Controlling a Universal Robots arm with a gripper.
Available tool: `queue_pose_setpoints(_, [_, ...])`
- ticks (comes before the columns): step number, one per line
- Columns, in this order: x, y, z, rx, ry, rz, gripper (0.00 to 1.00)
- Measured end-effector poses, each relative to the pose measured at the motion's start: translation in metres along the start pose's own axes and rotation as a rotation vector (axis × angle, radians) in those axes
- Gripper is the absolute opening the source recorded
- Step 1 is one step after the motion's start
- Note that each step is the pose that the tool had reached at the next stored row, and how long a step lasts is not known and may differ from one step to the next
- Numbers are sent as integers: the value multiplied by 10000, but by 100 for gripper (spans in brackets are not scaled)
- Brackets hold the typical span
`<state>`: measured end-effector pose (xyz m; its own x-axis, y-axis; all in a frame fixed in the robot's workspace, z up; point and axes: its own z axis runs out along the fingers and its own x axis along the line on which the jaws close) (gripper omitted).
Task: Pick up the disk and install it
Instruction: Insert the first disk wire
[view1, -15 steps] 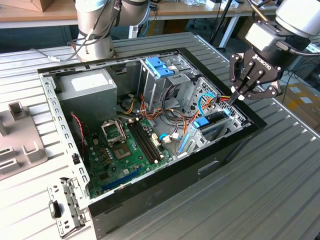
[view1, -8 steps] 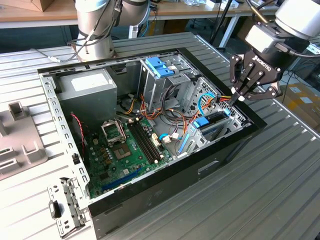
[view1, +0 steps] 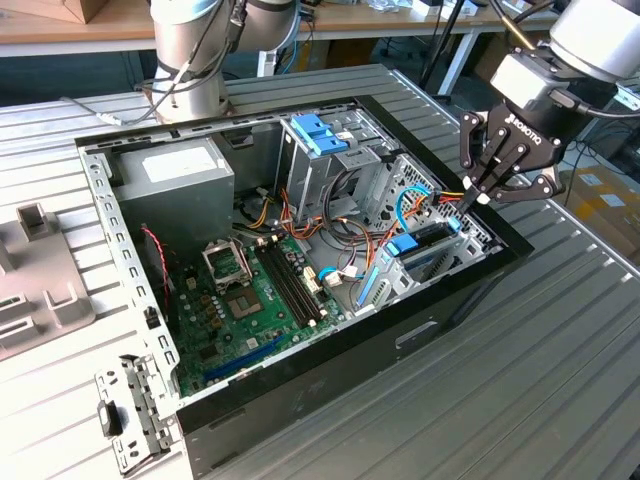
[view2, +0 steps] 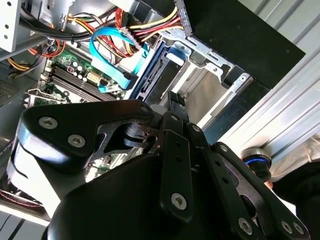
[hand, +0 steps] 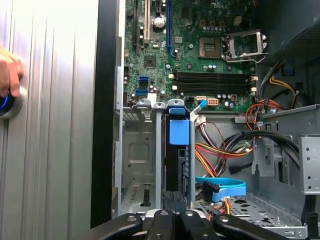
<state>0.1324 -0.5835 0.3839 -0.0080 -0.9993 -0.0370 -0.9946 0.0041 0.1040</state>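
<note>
The disk (view1: 432, 247) stands edge-on, a dark slab with blue trim, in the metal drive bay at the exterior view's right end of the open computer case (view1: 400, 340). My gripper (view1: 480, 197) hangs just over the disk's upper edge with its fingers shut together. I cannot tell whether the fingertips touch the disk. In the first wrist view the gripper (hand: 174, 201) sits in line with the disk (hand: 177, 162), beyond which is a light-blue latch (hand: 179, 132). In the second wrist view the gripper (view2: 176, 102) ends close to the disk's (view2: 150, 75) blue-trimmed edge.
Inside the case are the motherboard (view1: 250, 300), a grey power supply box (view1: 175, 175), blue drive cages (view1: 320, 135) and cable bundles (view1: 420, 200). A hand (hand: 9, 75) rests on a blue-ringed button (hand: 6, 104) on the ribbed table. A grey plastic part (view1: 35, 275) lies outside the case.
</note>
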Motion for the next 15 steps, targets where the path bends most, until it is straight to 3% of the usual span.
queue_pose_setpoints(15, [1,-133,37,0,36,6,11])
